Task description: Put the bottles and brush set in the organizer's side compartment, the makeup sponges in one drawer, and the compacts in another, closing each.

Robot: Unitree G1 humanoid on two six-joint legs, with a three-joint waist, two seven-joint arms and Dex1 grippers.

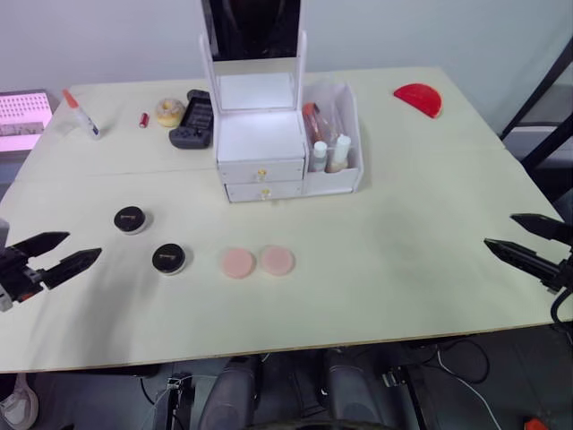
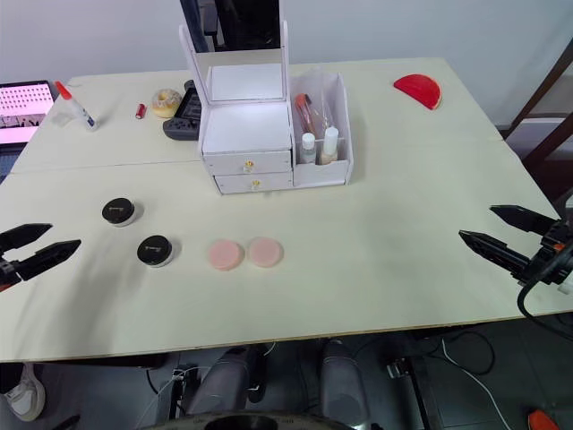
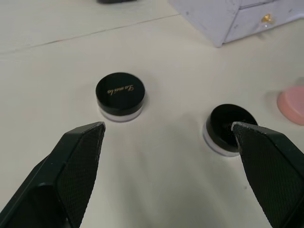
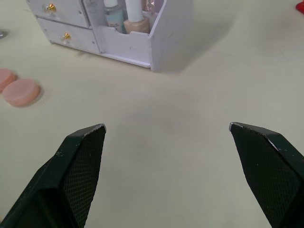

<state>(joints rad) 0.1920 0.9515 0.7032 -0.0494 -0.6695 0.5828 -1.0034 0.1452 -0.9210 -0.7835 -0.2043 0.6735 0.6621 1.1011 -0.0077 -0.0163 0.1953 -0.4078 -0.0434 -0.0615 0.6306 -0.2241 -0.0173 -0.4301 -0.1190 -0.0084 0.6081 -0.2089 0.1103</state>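
organizer (image 1: 261,148) drawers closed | sponges (image 1: 258,262), compacts (image 1: 149,239) on table (image 1: 403,251)

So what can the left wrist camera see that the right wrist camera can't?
Left wrist view: two black compacts on the table, beyond the open left hand. Right wrist view: bottles standing in the side compartment, beyond the open right hand. Both views share the organizer's drawers with gold knobs, pink sponges and the pale table.
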